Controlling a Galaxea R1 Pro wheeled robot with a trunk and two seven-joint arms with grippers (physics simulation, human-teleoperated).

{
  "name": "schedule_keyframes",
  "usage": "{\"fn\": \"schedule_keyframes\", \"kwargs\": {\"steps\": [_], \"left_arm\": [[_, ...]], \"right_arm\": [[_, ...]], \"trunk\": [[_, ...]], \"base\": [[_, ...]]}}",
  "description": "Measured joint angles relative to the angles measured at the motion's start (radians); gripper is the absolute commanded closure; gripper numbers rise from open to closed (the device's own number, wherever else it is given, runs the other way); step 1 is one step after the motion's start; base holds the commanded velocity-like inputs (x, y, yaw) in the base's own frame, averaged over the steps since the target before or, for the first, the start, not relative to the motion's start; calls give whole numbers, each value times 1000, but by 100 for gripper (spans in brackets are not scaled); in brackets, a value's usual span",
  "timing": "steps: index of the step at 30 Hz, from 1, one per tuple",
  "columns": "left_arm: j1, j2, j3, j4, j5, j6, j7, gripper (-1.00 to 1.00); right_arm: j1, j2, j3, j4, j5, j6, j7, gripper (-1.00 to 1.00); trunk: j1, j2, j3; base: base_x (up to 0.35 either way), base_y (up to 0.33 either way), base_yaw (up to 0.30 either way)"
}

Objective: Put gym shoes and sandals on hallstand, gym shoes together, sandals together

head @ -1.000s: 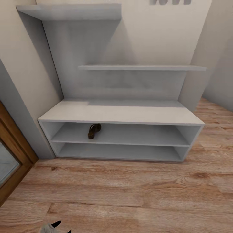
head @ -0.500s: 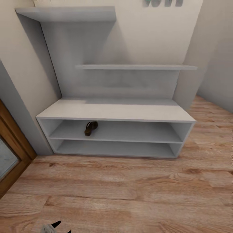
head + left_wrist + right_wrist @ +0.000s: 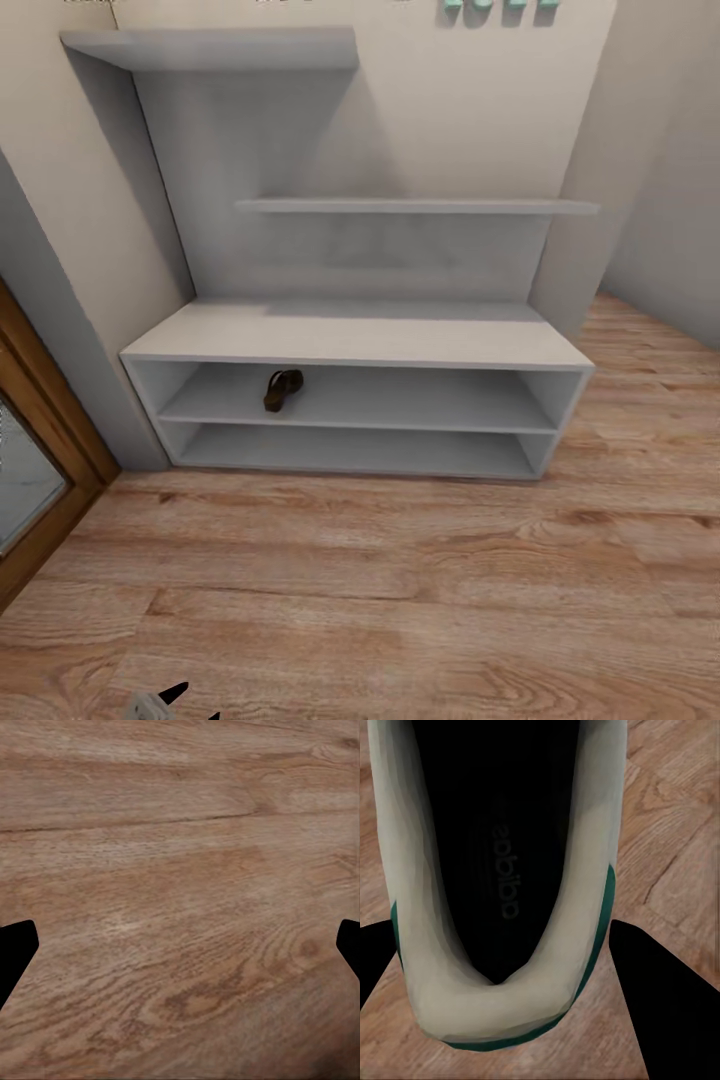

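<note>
Right claw (image 3: pixel 502 967): fingers flank the heel of a gym shoe (image 3: pixel 495 1012) above the corridor floor (image 3: pixel 675 817); firm hold or not, cannot tell. Left claw (image 3: pixel 180 945) spread, empty. One sandal (image 3: pixel 282 389) on the hallstand (image 3: pixel 350 345) upper shelf level. Risk: shoe slips if heel grip is shallow; shelf edge could knock it loose.

The left gripper (image 3: pixel 180 945) hangs with fingers spread wide (tips at the frame edges). The right gripper (image 3: pixel 502 945) clasps a shoe's (image 3: pixel 495 997) heel.
</note>
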Motion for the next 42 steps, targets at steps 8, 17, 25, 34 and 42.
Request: {"fn": "schedule_keyframes", "kwargs": {"steps": [8, 17, 25, 34, 42], "left_arm": [[0, 0, 22, -1, 1, 0, -1, -100], [0, 0, 50, -1, 1, -1, -5, -100], [0, 0, 49, -1, 0, 0, -5, -100], [4, 1, 49, 0, -2, -4, -8, -100], [16, 3, 50, -1, 1, -5, -125, -100]], "right_arm": [[0, 0, 0, 0, 0, 0, 0, 100], [0, 0, 0, 0, 0, -1, 0, 100], [0, 0, 0, -7, -2, 0, 1, 100], [0, 1, 1, 10, 1, -2, 3, 100], [-1, 37, 315, 113, 6, -1, 1, 100]], "trunk": [[0, 0, 0], [0, 0, 0], [0, 0, 0], [0, 0, 0], [0, 0, 0]], "base": [[-196, 49, 0], [-9, 135, 0], [0, 111, 0], [0, 5, 0], [0, 0, 0]]}}
